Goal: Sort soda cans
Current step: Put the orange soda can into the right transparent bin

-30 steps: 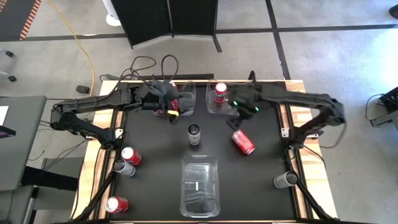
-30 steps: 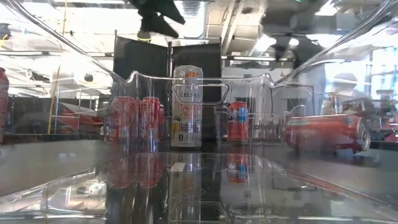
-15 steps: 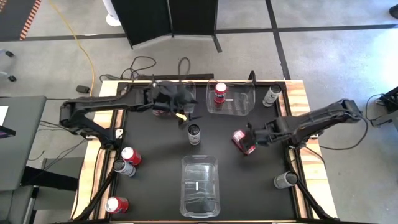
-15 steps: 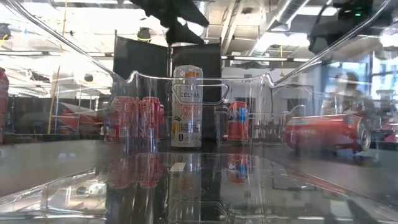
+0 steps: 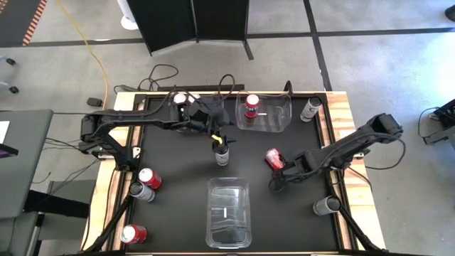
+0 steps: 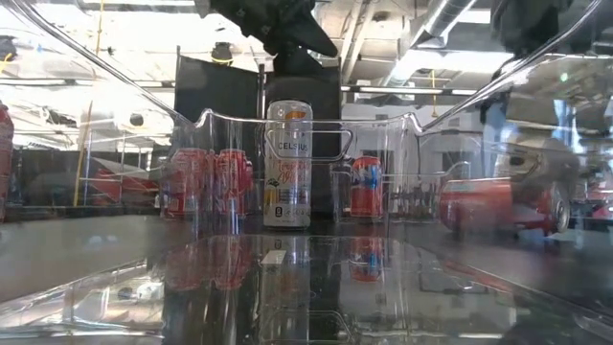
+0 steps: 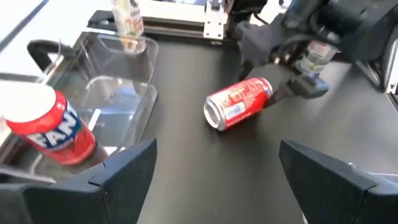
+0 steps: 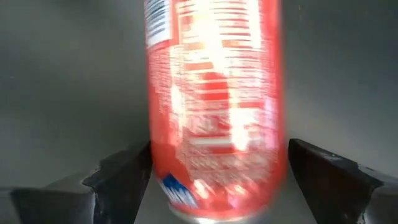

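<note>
A red soda can point(image 5: 274, 158) lies on its side on the black table, right of the middle. My right gripper point(image 5: 279, 173) is open and points steeply down at the can's near end point(image 8: 214, 186), one finger on either side; whether they touch it I cannot tell. A tall pale soda can point(image 5: 222, 153) stands upright in the middle. My left gripper point(image 5: 217, 137) hangs open just above it point(image 6: 287, 163), apart from it. Another red can point(image 5: 252, 107) stands in the far clear bin point(image 5: 281, 117).
A clear bin point(image 5: 229, 212) sits at the near middle. Two red cans point(image 5: 149, 178) point(image 5: 133, 233) and a grey one point(image 5: 141, 190) stand near left. Another grey can point(image 5: 327, 206) stands near right, one point(image 5: 309, 109) stands far right. A bin with red cans point(image 6: 206, 182) lies under my left arm.
My right gripper has swung from the far bin toward the table's near edge and come down over the lying red can, rolling as it went. My left gripper has moved right and down from the far left bin to above the tall can. Both stay open.
</note>
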{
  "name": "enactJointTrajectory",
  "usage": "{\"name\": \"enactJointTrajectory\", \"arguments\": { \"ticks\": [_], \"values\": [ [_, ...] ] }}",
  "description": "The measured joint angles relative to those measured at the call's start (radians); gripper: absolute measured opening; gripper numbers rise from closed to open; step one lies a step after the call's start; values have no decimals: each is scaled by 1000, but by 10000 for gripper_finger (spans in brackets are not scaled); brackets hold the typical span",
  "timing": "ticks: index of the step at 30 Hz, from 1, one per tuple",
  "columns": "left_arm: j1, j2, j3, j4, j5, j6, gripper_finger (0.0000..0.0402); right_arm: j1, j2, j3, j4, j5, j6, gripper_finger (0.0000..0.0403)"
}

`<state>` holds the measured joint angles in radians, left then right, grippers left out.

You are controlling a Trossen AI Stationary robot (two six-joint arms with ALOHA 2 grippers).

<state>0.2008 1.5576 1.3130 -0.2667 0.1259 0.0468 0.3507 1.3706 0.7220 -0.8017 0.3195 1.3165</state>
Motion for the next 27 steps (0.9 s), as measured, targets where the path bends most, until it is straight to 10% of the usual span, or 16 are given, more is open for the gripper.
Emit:
{"name": "enactJointTrajectory", "arguments": {
  "ticks": [12, 27],
  "values": [
    [-27, -7, 0, -6, 0, 110, 336, -58, 53, 48, 63, -25, -262, 291],
    [-50, -7, -1, 86, 128, -52, 337, -203, -69, 370, 87, 2, -730, 300]
  ]
}}
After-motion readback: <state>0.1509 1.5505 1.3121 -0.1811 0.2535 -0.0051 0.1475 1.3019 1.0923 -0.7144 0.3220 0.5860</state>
